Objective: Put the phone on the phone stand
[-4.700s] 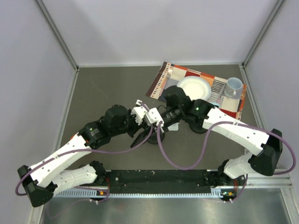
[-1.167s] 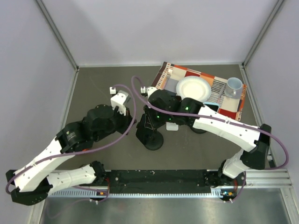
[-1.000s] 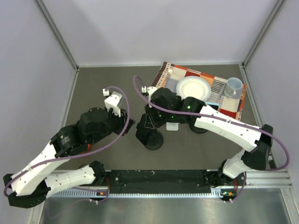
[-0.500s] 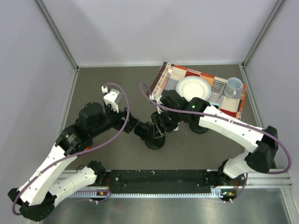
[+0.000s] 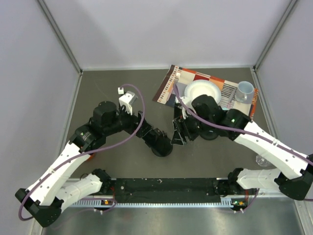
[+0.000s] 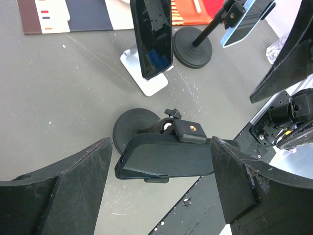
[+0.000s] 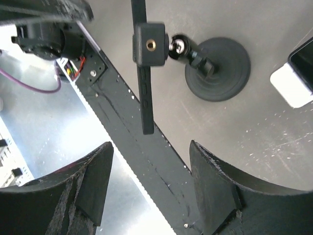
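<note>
While the phone (image 6: 152, 36) is leaning upright on the white phone stand (image 6: 145, 83), both arms are hovering close by. The left gripper (image 6: 160, 147) is sitting spread wide either side of a second phone (image 6: 166, 159) that's clamped on a black pole mount (image 6: 128, 137). The right gripper (image 7: 150, 146) is hanging open too, gripping nothing.

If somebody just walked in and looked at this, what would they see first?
Probably the left fingers and right fingers, both open, close to a sideways phone clamped on a black mount with a round base, mid-table. Just beyond it, an upright phone leans on the small white stand. At the far right, a colourful mat holds a white plate and a cup.
</note>
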